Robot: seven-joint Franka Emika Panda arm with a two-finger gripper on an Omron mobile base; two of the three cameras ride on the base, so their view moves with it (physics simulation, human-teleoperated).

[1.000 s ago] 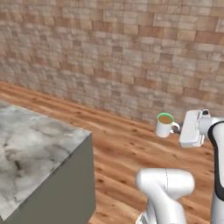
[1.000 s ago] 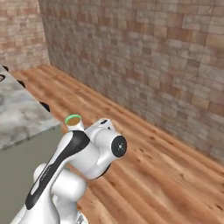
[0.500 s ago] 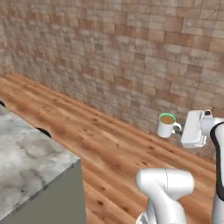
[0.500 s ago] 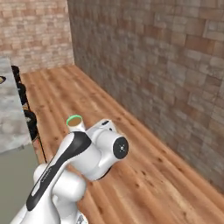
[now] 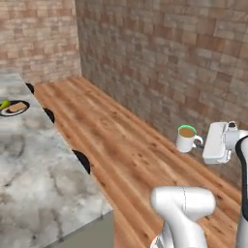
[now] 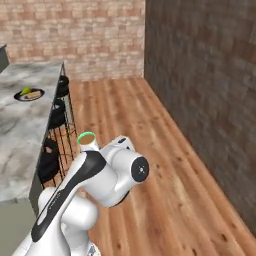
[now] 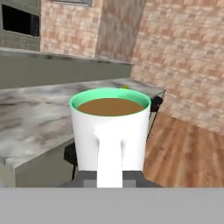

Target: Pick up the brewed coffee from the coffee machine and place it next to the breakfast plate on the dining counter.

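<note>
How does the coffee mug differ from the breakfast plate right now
The coffee mug is tall, white with a green rim, and full of brown liquid; the breakfast plate is flat and dark, carrying toast and a small green fruit. The mug hangs in the air over the wooden floor, held by the gripper; the plate rests on the marble dining counter. Both are round tableware.

arm: glossy white rounded links | black strip along 1 link | round dark joint cap w/ white mark

Even, soft rendered light is falling everywhere; no glare showing. Brick wall is sitting dim in right base view. Faint shadows are lying under stools. Edges are rendering coarse, blocky.
</note>
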